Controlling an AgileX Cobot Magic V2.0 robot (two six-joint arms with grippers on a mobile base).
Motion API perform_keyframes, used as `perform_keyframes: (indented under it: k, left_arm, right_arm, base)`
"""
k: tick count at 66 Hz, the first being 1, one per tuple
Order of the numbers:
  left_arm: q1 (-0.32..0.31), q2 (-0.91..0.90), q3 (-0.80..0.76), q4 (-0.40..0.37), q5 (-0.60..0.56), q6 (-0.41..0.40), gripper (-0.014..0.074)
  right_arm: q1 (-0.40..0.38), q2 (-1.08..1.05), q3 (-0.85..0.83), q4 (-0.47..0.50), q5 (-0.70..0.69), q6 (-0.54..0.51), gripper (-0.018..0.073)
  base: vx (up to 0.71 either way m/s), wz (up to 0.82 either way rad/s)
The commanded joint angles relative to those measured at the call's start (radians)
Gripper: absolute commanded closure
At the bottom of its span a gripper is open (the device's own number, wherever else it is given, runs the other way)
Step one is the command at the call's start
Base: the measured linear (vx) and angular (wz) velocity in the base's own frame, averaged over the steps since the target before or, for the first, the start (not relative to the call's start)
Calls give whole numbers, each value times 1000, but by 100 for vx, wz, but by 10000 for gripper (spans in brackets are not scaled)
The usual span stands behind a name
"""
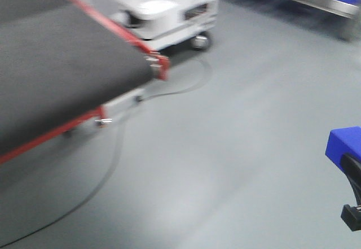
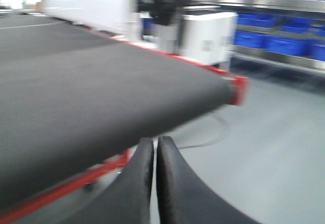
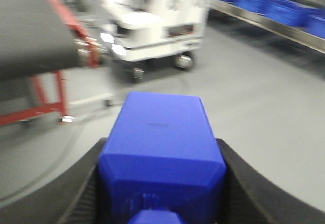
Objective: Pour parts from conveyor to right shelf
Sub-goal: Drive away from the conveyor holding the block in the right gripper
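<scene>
A bright blue plastic part (image 3: 162,132) fills the right wrist view, and my right gripper (image 3: 161,144) is shut on it, one black finger on each side. Its short stud (image 3: 152,217) points back toward the camera. In the front view the same part (image 1: 345,143) hangs over the floor at the right edge. My left gripper (image 2: 155,144) is shut with nothing in it, just past the near edge of the conveyor (image 2: 101,87). The dark belt with red edges (image 1: 62,62) lies to the left. The right shelf (image 3: 277,23) with blue bins (image 3: 254,0) stands at the far right.
A white wheeled machine (image 1: 169,12) stands beyond the conveyor's end. A black cable (image 1: 107,175) trails across the grey floor (image 1: 242,136) from under the belt. The conveyor's red legs (image 3: 48,99) stand on the left. All views are motion-blurred.
</scene>
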Motion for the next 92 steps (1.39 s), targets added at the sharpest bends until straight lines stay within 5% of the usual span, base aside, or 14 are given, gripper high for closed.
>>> perform_keyframes:
  k: [1, 41, 92]
  left_arm:
    - [2, 16, -20, -8, -79, -8, 602]
    - [2, 16, -20, -8, -79, -8, 602]
    - [2, 16, -20, -8, -79, -8, 602]
  right_arm:
    - [-3, 4, -29, -2, -80, -4, 564]
    - [-3, 4, -29, -2, -80, -4, 564]
    - [-3, 4, -29, -2, -81, -4, 564]
  base:
    - [-34, -109]
    - [-31, -97]
    - [-20, -58]
